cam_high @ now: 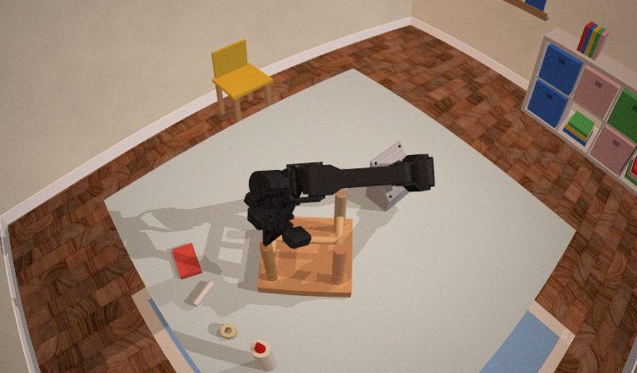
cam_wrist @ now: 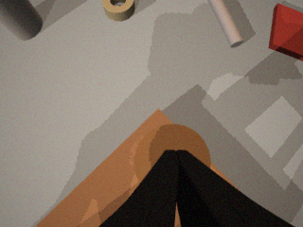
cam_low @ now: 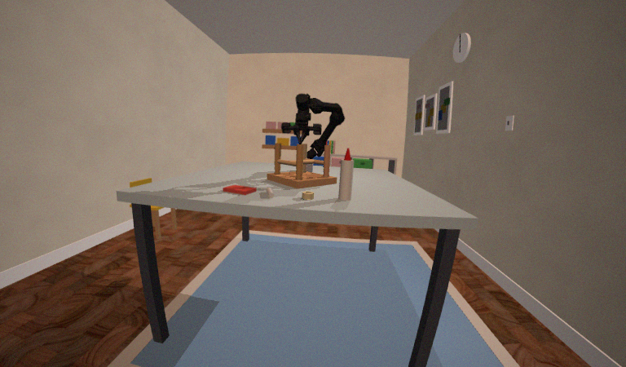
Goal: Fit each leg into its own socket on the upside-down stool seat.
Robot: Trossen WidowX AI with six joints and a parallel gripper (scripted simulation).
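The wooden stool lies upside down with its seat [cam_high: 306, 262] flat on the table. Three legs show upright in the top view: near left [cam_high: 269, 261], near right [cam_high: 338, 262] and far right [cam_high: 341, 205]. The far left corner is hidden behind my arm. Crossbars join the legs. My gripper [cam_high: 269, 242] is shut with nothing between the fingers. It points straight down just above the near left leg. In the wrist view the closed fingertips [cam_wrist: 176, 155] sit over that leg's round top [cam_wrist: 172, 146]. In the exterior view the gripper [cam_low: 301, 140] hangs just over a leg [cam_low: 300, 161].
A red block [cam_high: 186, 260], a white cylinder [cam_high: 202, 293], a tape ring [cam_high: 228, 328] and a red-capped bottle [cam_high: 263, 354] lie left and in front of the stool. The arm's grey base [cam_high: 387, 176] stands behind the stool.
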